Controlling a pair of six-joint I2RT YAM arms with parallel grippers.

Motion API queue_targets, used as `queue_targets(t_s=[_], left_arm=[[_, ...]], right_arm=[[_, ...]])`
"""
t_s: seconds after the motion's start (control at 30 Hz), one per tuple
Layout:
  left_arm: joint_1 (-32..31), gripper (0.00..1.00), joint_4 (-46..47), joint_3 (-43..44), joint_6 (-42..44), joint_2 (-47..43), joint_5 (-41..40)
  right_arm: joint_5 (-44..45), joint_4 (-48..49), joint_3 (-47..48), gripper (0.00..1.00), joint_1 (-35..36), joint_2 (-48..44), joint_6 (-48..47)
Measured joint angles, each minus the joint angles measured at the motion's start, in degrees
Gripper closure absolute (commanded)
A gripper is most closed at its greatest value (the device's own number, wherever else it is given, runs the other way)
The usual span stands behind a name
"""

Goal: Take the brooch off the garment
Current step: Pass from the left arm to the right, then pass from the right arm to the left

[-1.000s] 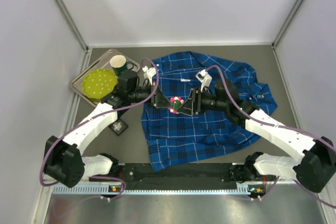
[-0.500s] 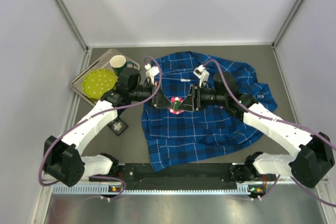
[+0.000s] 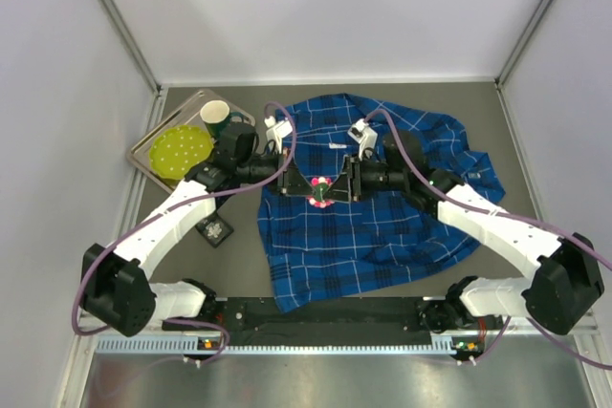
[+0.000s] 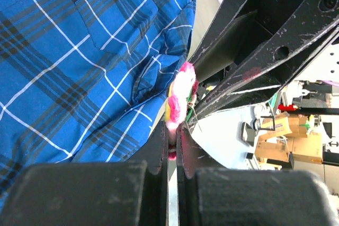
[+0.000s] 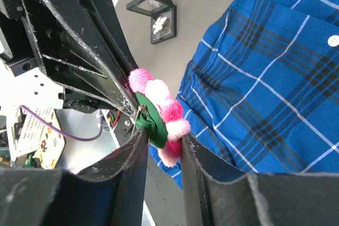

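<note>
A: Where's the target?
B: A pink-and-white pompom brooch (image 3: 322, 188) with a green ribbon back. It sits dead between the two grippers, held up off the blue and navy plaid cotton shirt (image 3: 382, 236).
A: Right gripper?
B: The right gripper (image 5: 163, 137) has it straight ahead, in the gap at its tips. Jaws are narrow and the pads look pressed on it from both sides.
A: Left gripper?
B: The left gripper (image 4: 172, 137) comes in from the opposite side, jaws pressed together. The brooch's near end is right at its tips. Can't tell if it nips the brooch. The cloth lies on the table below.
A: Axis?
B: It's edge-on. The long line runs outward along the right fingers, ribbon to one pad, pompoms to the other. Both arms are equally near, tips almost meeting.
A: Next move?
B: My guess: right draws back to its own side while left opens.
A: Obstructions?
B: Only the left fingers, just beyond the right tips. A metal tray (image 3: 143, 161) with a yellow-green plate (image 3: 182, 150) and dark green mug (image 3: 215, 119) lies well out on the left gripper's wrist side. So does a small black frame (image 3: 217, 230) on the grey table (image 3: 239, 269). All are clear of the pull.
</note>
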Motion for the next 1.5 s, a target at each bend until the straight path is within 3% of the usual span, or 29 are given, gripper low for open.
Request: queue_targets(t_s=[0.07, 0.23, 0.37, 0.63, 0.67, 0.77, 1.03, 1.23, 1.4, 1.5], left_arm=[[0.02, 1.0, -0.15, 0.0, 0.17, 0.0, -0.35], [0.02, 1.0, -0.76, 0.0, 0.83, 0.0, -0.79], [0.13, 0.99, -0.92, 0.0, 1.03, 0.0, -0.59], [0.48, 0.65, 0.52, -1.81, 0.68, -0.79, 1.18], [0.37, 0.55, 0.94, -2.08, 0.52, -0.9, 1.79], [-0.07, 0.42, 2.97, -2.4, -0.39, -1.51, 3.89], [-0.33, 0.43, 9.97, -3.32, -3.37, -4.72, 7.65], [-0.33, 0.52, 10.88, -4.11, -4.92, -4.72, 7.96], [-0.31, 0.46, 11.41, -4.63, -5.88, -4.72, 8.0], [-0.31, 0.37, 11.89, -4.63, -6.01, -4.72, 8.04]], right_arm=[[0.15, -0.22, 0.31, 0.79, 0.0, 0.46, -0.26], [-0.2, -0.5, 0.7, 1.0, 0.0, 1.29, -0.48], [-0.94, -0.07, 0.66, 1.0, -0.07, 1.53, -0.44], [-4.22, 4.98, -2.21, 1.0, -0.39, 1.42, 0.85], [-5.22, 5.77, -2.43, 1.0, -0.37, 1.42, 0.92], [-7.74, 8.13, -2.47, 1.0, -0.26, 1.38, 0.87], [-12.35, 12.2, -3.13, 1.0, -0.39, 0.35, 1.18], [-13.57, 15.63, -5.38, 1.0, -0.39, 0.04, 3.08], [-13.75, 16.15, -5.73, 1.0, -0.39, 0.04, 3.91], [-12.81, 16.11, -5.75, 1.0, -0.39, -0.13, 4.15]])
